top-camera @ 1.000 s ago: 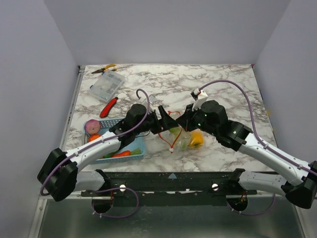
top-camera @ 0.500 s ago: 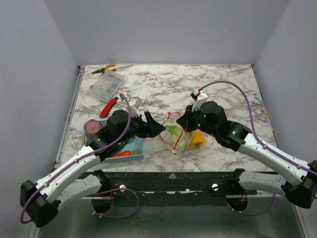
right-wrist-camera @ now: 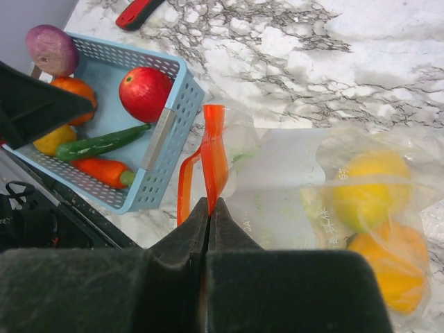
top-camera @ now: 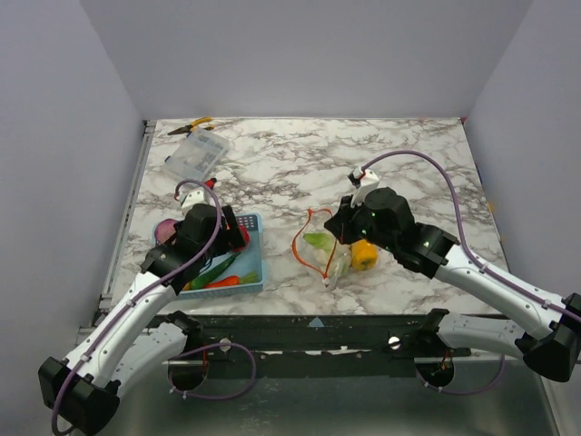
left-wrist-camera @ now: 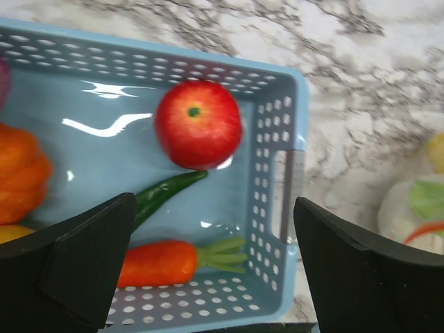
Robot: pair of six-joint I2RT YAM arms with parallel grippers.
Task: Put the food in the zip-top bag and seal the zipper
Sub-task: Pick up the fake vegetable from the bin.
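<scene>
The left claw (left-wrist-camera: pixel 215 229) hangs with its fingers spread wide apart, holding nothing. Directly beneath it lies the blue mesh basket (left-wrist-camera: pixel 291 166). Between the fingers sit the red apple (left-wrist-camera: pixel 198 125) just ahead, a long green piece (left-wrist-camera: pixel 163 194) under the gap, and the orange carrot (left-wrist-camera: pixel 156 263) nearest the wrist. The basket's handled wall runs close inside the right finger.

The right claw (right-wrist-camera: pixel 209 208) is pressed together on the red-orange zipper (right-wrist-camera: pixel 212 149), pinching one lip of the zip-top bag (right-wrist-camera: pixel 291 201). The bag spreads out ahead of it and to its right, lying on the marble tabletop (right-wrist-camera: pixel 388 62), with two yellow pieces (right-wrist-camera: pixel 371 191) visible inside.

Most of the food is in the basket, so loading is far from done. My worry is the drop onto the apple: it is round and glossy, and could squirt sideways out of a closing grip. The finger by the wall might also snag the mesh and drag the basket. With only one lip held, the floppy mouth may sag closed, and a tug could spill the pieces already inside.
</scene>
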